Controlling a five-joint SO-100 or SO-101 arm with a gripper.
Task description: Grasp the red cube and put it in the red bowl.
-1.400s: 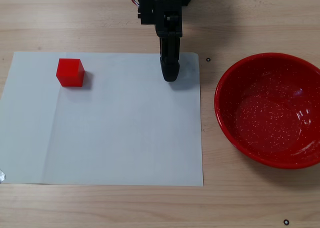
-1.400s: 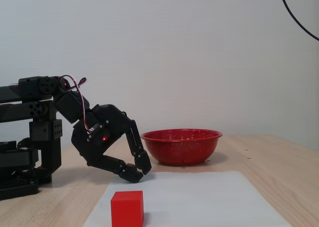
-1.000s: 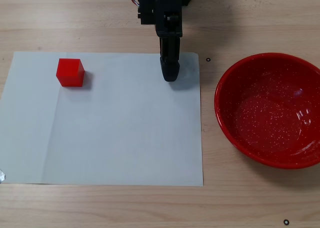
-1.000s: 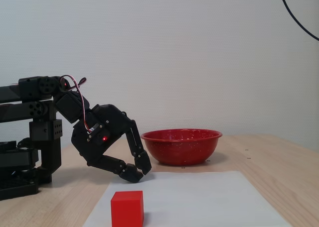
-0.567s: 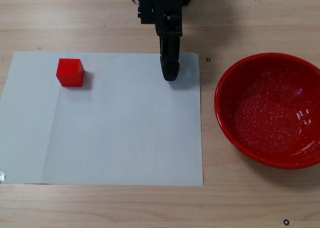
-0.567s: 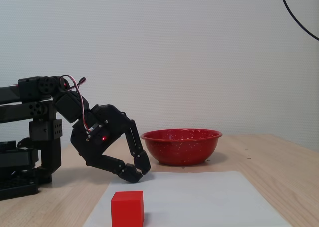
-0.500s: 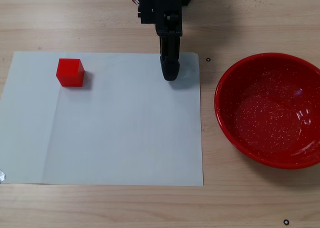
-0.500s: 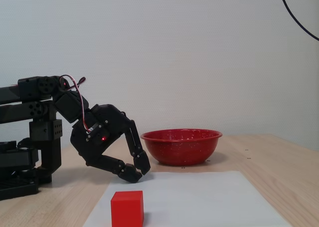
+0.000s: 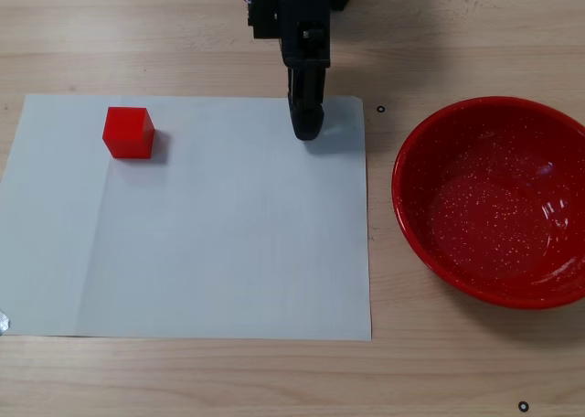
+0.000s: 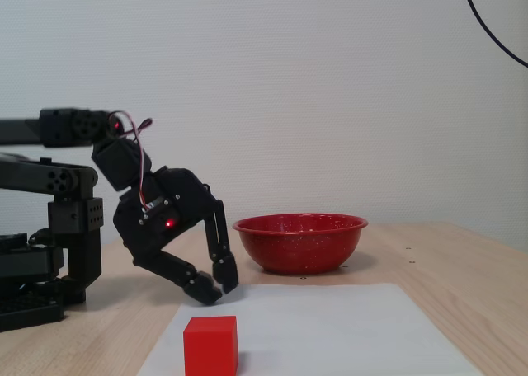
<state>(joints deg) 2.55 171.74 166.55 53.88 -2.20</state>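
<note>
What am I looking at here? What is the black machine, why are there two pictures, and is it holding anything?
The black machine is a small robot arm; the two-fingered tool at its end is what picks things up. Two cameras stand still and show the same moment: one looks straight down on the wooden table, the other looks from the side at table height. On the table lies a white sheet of paper. The red cube sits near one corner of it, and the red bowl stands beside the paper on the bare wood. The bowl looks empty. The tool hangs low over the paper's far edge, its fingertips nearly together, holding nothing. It is well apart from the cube.
</note>
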